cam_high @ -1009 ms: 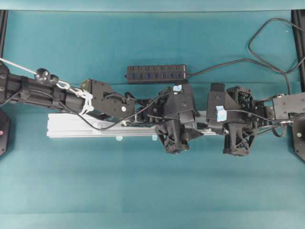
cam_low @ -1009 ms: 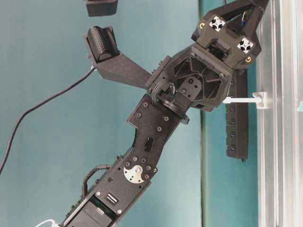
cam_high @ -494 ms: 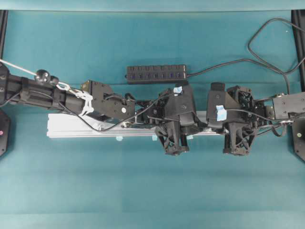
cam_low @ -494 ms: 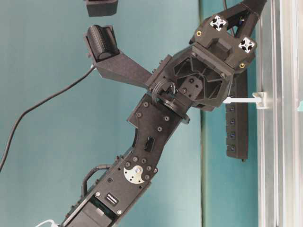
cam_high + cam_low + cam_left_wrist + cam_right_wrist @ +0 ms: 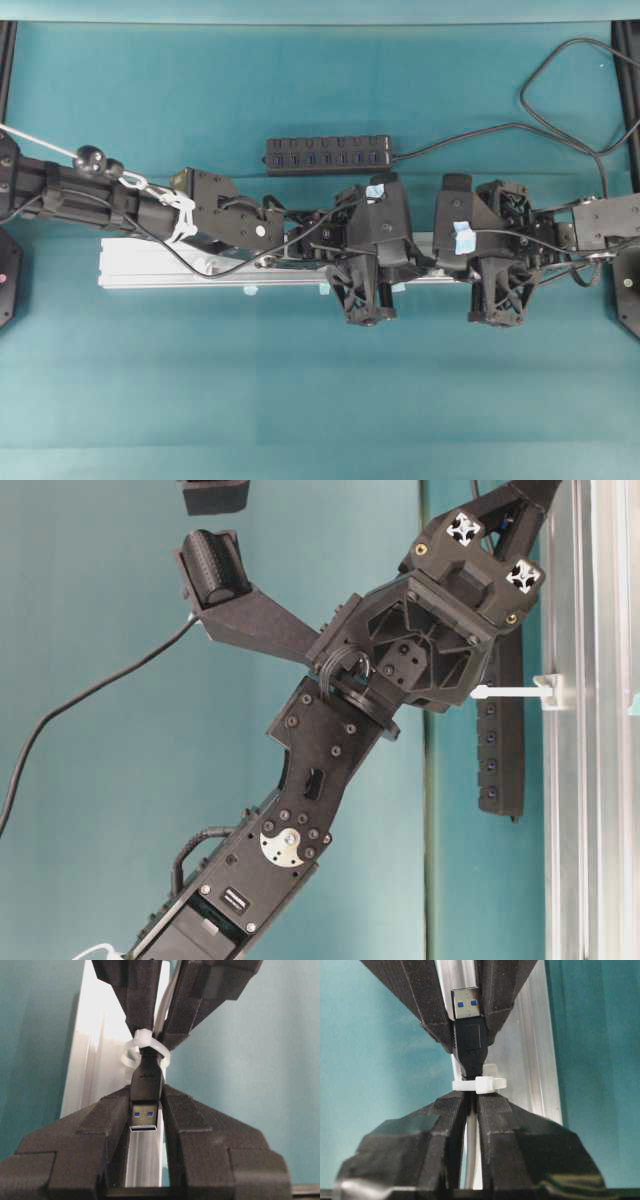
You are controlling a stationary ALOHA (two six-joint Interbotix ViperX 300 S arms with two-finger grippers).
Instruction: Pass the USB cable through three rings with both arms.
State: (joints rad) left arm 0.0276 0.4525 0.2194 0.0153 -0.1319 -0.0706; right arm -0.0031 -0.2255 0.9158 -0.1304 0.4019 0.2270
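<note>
USB plug (image 5: 145, 1091) through one ring (image 5: 145, 1045); other rings hidden, cord mostly unseen

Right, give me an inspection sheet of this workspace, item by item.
Surface: teal cloth covers the table.
Job's things: USB plug has come through one white ring on the aluminium rail; the other rings cannot be made out.
Clutter: black multi-port hub lies beyond the rail.
Grippers: left gripper is shut on the USB plug; right gripper is shut on the cord just behind the ring.
Cables: the hub's lead loops at the far right of the overhead view; a thin black wire runs along the left arm.
Surroundings: black frame posts at the table's edges.
</note>
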